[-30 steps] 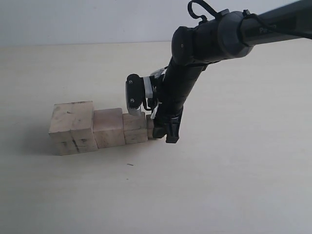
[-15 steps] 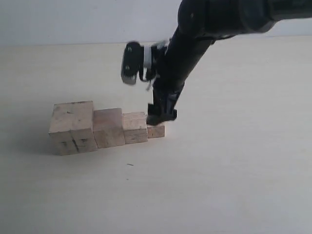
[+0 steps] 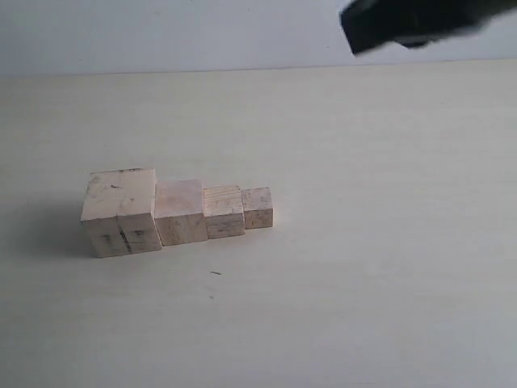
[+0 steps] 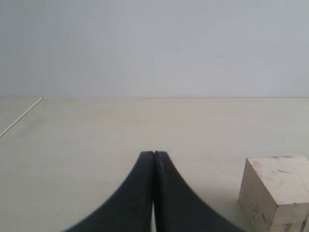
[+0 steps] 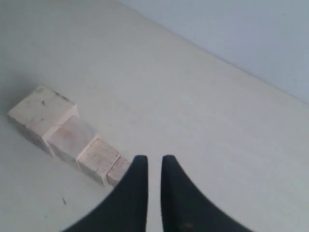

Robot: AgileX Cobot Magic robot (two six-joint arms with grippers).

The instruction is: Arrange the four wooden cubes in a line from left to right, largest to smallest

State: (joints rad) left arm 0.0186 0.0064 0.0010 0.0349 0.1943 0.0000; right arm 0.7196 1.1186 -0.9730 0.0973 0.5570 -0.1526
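Four wooden cubes stand side by side on the table, touching, in a row that steps down in size from left to right in the exterior view: the scuffed largest cube [image 3: 119, 212], the second cube [image 3: 180, 212], the third cube [image 3: 224, 212] and the smallest cube [image 3: 258, 208]. My right gripper [image 5: 154, 162] hovers high above and to the side of the smallest cube [image 5: 118, 175], its jaws a narrow gap apart and empty. My left gripper [image 4: 153, 154] is shut on nothing, well above the table, with the largest cube [image 4: 277, 193] off to one side.
The pale table [image 3: 363, 259] stretches bare around the row. A blurred dark part of the right arm [image 3: 412, 20] crosses the top right corner of the exterior view. A small dark speck [image 3: 215, 273] lies in front of the cubes.
The right arm has lifted away from the smallest cube, up and to the right, almost out of the exterior view. The four cubes stay in their row.
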